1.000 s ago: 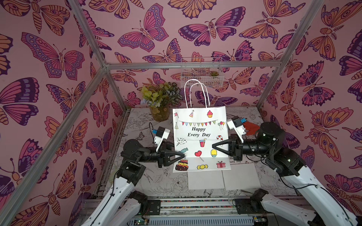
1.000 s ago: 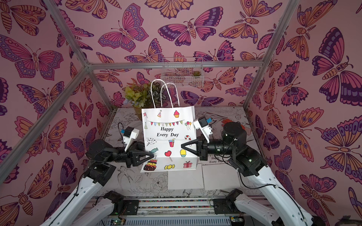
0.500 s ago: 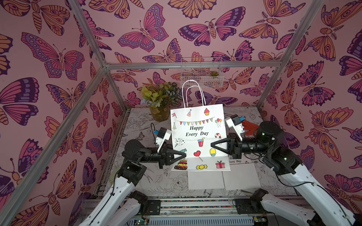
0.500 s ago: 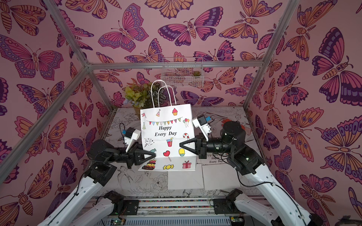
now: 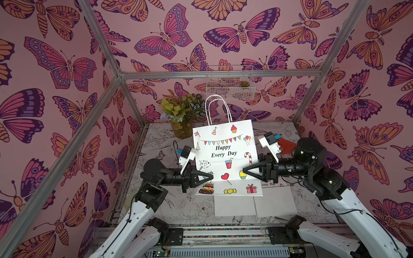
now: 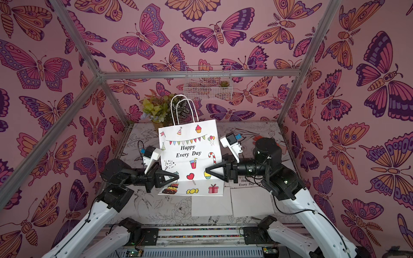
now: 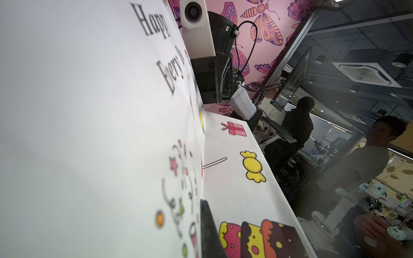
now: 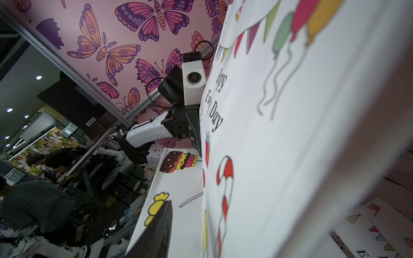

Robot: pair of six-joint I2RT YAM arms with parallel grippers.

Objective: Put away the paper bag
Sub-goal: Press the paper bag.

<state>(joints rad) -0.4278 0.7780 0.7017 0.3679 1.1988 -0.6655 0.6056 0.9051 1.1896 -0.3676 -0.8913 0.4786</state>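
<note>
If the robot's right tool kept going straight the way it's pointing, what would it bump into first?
Probably the paper bag: the right tool points sideways along its printed front, tip by the yellow cupcake drawing. Farther along that line sits the left tool, pointing back at it.

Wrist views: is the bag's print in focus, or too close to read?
Left wrist view: the paper bag is a soft white blur nearest the lens, sharper at the candy print. Right wrist view: balloons blurred, cake crisp.
</note>
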